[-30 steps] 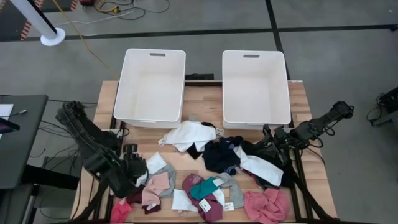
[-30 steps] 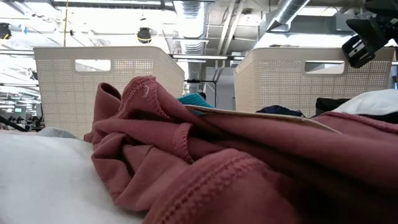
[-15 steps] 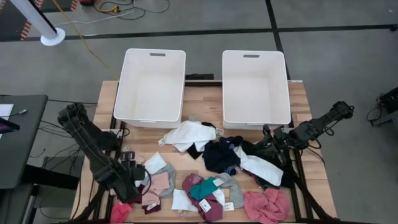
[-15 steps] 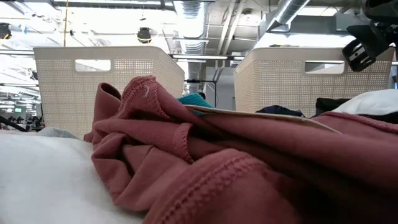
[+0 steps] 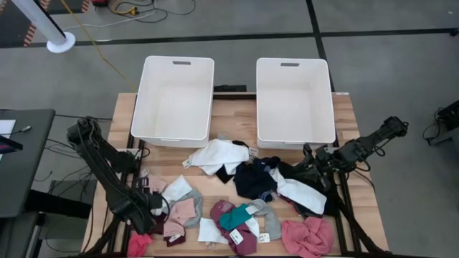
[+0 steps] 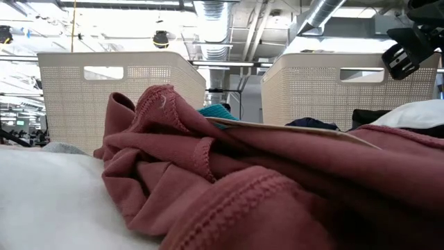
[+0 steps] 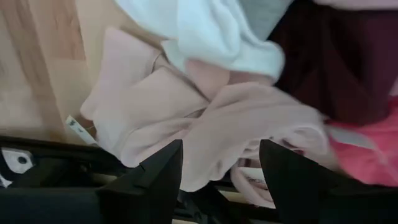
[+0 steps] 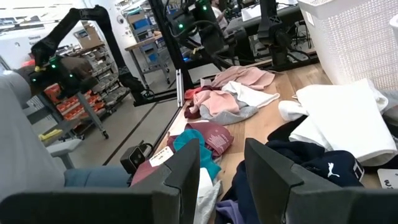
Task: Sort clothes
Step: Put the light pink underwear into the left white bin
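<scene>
Since the earlier frames the left arm has drawn back toward the table's near left corner, uncovering pale pink fabric it had hidden, while the right arm has kept its place. Nearest the low camera, a maroon garment fills the picture over a white cloth, a close view of seams that the overhead camera cannot give; that camera instead lays out the whole scatter of clothes across the near half of the wooden table. The left gripper sits low at the pile's left edge with its arm folded along the table's left side. Only its wrist view shows the fingers: they stand parted and released, framing a pale pink garment beside a white piece and a dark maroon piece, gripping nothing. The right gripper rests at the pile's right edge above a white cloth and a navy garment, its arm stretched out past the table's right side; its wrist view shows the fingers apart and empty, looking across the clothes. Farthest back stand the left bin and the right bin.
</scene>
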You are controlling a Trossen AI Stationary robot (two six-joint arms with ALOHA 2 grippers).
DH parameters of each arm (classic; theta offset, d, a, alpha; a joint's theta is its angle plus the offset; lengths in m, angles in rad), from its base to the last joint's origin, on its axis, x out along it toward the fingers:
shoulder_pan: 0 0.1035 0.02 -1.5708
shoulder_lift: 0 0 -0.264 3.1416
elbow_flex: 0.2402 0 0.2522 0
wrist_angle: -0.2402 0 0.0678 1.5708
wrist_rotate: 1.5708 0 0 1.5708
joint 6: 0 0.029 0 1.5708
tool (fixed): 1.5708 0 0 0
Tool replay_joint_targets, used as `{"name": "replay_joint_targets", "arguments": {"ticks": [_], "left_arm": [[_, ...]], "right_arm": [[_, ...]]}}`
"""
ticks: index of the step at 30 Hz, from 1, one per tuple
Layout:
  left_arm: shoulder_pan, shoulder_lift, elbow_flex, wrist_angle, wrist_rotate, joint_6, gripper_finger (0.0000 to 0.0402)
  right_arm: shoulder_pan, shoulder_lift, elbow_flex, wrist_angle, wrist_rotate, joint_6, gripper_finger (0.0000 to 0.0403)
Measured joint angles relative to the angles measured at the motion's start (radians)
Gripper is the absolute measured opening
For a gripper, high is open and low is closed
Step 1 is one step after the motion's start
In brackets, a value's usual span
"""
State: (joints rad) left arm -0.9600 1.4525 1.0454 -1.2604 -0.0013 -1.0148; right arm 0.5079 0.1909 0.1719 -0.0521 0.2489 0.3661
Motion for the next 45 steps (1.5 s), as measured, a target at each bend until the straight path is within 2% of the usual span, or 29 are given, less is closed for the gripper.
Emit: {"name": "replay_joint_targets", "arguments": {"ticks": [8,11,15,19,20,23,26,29,41,45], "left_arm": [[-0.008,0.000,-0.096,0.059,-0.001,0.011,0.0205],[0.001,0.000,-0.121,0.096,-0.006,0.024,0.0188],[0.002,0.000,-0.148,0.154,-0.012,0.056,0.0129],[0.002,0.000,-0.144,0.170,-0.012,0.084,0.0030],[0.002,0.000,-0.138,0.171,-0.012,0.086,0.0015],[0.002,0.000,-0.110,0.171,-0.012,0.091,0.0006],[0.002,0.000,-0.056,0.149,-0.031,0.102,0.0003],[0.002,0.000,0.030,0.080,-0.098,0.106,0.0003],[0.002,0.000,0.462,-0.296,-0.457,0.138,0.0001],[0.007,-0.006,0.582,-0.308,-0.579,0.216,0.0001]], "right_arm": [[0.000,0.000,0.000,0.000,0.000,0.000,0.0143],[0.000,0.000,0.000,0.000,0.000,0.000,0.0143],[0.000,0.000,0.000,0.000,0.000,0.000,0.0143],[0.000,0.000,0.000,-0.003,0.000,0.000,0.0143],[0.000,0.000,0.000,-0.006,0.000,0.000,0.0143],[0.000,0.000,0.000,-0.023,0.000,0.001,0.0143],[0.000,0.000,0.000,-0.026,0.000,0.001,0.0143],[0.000,0.000,0.000,-0.026,0.000,0.001,0.0143],[0.000,0.000,0.000,-0.026,0.000,-0.001,0.0143],[0.000,0.000,0.000,-0.026,0.000,-0.006,0.0143]]}}
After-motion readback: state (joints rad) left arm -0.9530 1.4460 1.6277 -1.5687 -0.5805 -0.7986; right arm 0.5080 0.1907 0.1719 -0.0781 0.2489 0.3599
